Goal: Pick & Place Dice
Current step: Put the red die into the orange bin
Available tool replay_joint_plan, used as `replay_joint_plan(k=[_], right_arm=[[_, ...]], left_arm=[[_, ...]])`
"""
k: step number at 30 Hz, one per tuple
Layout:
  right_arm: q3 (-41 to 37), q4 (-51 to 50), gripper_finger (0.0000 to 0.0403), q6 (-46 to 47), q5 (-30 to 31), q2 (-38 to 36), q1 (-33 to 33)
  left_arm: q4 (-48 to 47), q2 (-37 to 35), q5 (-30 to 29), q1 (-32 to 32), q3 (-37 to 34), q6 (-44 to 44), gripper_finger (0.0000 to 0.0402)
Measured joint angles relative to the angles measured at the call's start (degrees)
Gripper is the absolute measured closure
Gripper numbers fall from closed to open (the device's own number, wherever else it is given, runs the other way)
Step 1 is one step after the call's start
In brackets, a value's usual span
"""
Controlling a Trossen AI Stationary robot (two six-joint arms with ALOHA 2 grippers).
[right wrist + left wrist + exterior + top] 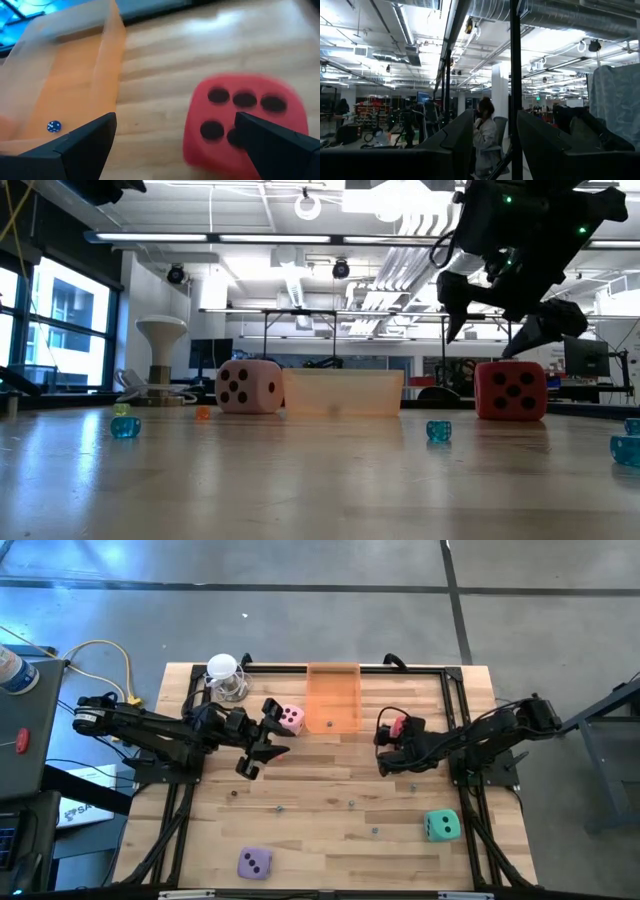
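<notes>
The pink die rests flat on the table against the near-left corner of an orange see-through box. The red die sits on the table right of the box. The teal die lies near the right edge, and the purple die by the near edge. My right gripper hangs open above the red die, clear of it. My left gripper is open, raised beside the pink die and pointing level into the room.
Small dice lie scattered over the wooden table, and one blue die sits inside the box. A white stand is at the far-left corner. A person sits in the room beyond.
</notes>
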Motion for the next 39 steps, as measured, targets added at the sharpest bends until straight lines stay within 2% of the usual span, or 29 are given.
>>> replay_joint_plan(k=[11,19,24,28,30,34,39], right_arm=[[0.0,-0.3,0.0003,-2.9,-1.7,0.0,-0.2],[0.0,-0.1,0.0003,-3.6,2.3,0.0,-0.1],[0.0,1.2,0.0003,7.7,-0.2,-0.2,-0.1],[0.0,1.3,0.0003,11.4,-0.6,-0.2,-0.5],[0.0,1.0,0.0003,13.5,1.3,-0.2,-0.2],[0.0,-1.5,0.0003,14.2,12.1,-1.9,2.7],[0.5,-8.2,0.0003,12.4,18.6,-6.4,8.0]], left_arm=[[0.0,0.0,0.0,0.0,0.0,0.0,0.0254],[0.0,0.0,0.0,0.0,0.0,0.0,0.0254],[0.0,0.0,0.0,0.0,0.0,0.0,0.0254],[0.0,0.0,0.0,0.0,0.0,0.0,0.0254],[0.0,0.0,0.0,0.0,0.0,0.0,0.0254],[0.0,0.0,-0.1,0.0,0.0,0.0,0.0254],[0.0,0.0,-0.1,0.0,0.0,0.0,0.0254]])
